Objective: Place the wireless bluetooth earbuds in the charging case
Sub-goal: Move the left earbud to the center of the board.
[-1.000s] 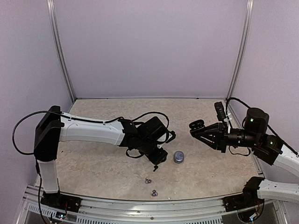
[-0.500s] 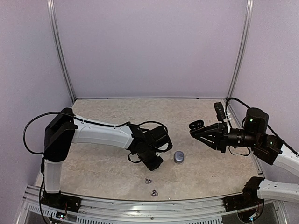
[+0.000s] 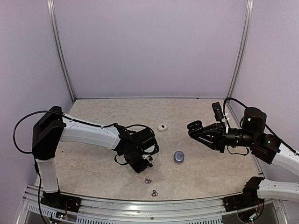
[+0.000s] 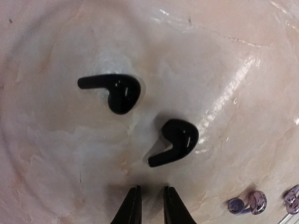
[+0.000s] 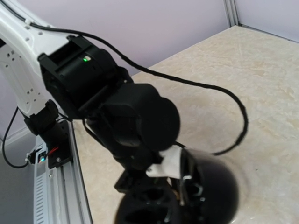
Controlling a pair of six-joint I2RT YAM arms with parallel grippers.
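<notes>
Two black comma-shaped earbuds lie on the table in the left wrist view, one at the upper left point(image 4: 119, 91) and one nearer my fingertips point(image 4: 177, 140). My left gripper point(image 4: 152, 207) points down just short of the nearer one, jaws slightly apart and empty. In the top view the black earbuds show at the left gripper's right edge. Two small silvery earbuds point(image 3: 148, 180) point(image 3: 153, 192) lie near the front edge, and they also show in the left wrist view point(image 4: 247, 203). My right gripper point(image 3: 196, 127) holds an open black charging case point(image 5: 205, 186) above the table on the right.
A grey-blue case point(image 3: 178, 157) stands at mid-table between the arms. A small white case point(image 3: 162, 127) lies behind it. The left arm's cables point(image 5: 219, 93) loop over the table. A metal rail point(image 3: 140, 207) runs along the front edge.
My left gripper has moved left and toward the front, beside the black earbuds, uncovering the white case. My right gripper with the black case has shifted slightly left.
</notes>
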